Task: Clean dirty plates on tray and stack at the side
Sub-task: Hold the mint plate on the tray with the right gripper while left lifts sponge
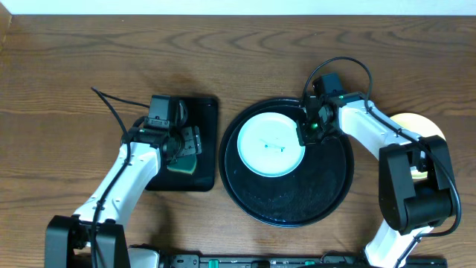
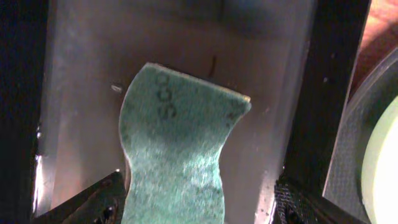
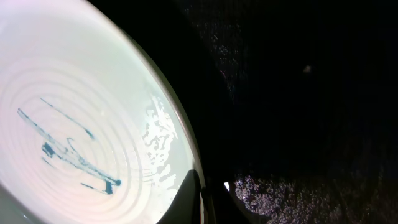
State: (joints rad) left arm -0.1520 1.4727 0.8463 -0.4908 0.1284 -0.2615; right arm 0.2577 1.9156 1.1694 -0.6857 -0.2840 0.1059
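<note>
We see the round tray (image 1: 297, 201) close to us on the desk (image 1: 74, 59). It is black and shiny, with a raised edge and lots of tiny bright specks on its floor. One plate (image 1: 268, 145) lies in it, in the far left part. The plate is round and pale blue-green, with fine rings in it like ripples. Thin blue smears (image 3: 68, 152) cross its middle, and there is a white blotchy patch near its edge.

The right gripper (image 1: 309, 130) sits at the right edge of this plate. Its jaws are pinched together on the rim.

To the left, just beside the round tray, lies a small tray (image 1: 208, 112). It is black with four corners. A sponge (image 1: 184, 165) lies in its near part. The sponge has a rough green top and curved-in sides.

The left gripper (image 1: 182, 141) hangs over the small tray, right above the sponge. Its jaws stand wide apart with the sponge between them. The right jaw does not touch it, and we cannot tell about the left one.

Off to the right, on the bare desk, lies a yellow plate (image 1: 416, 123). The right arm (image 1: 372, 126) covers a big part of it. The desk is brown wood with wavy lines.
</note>
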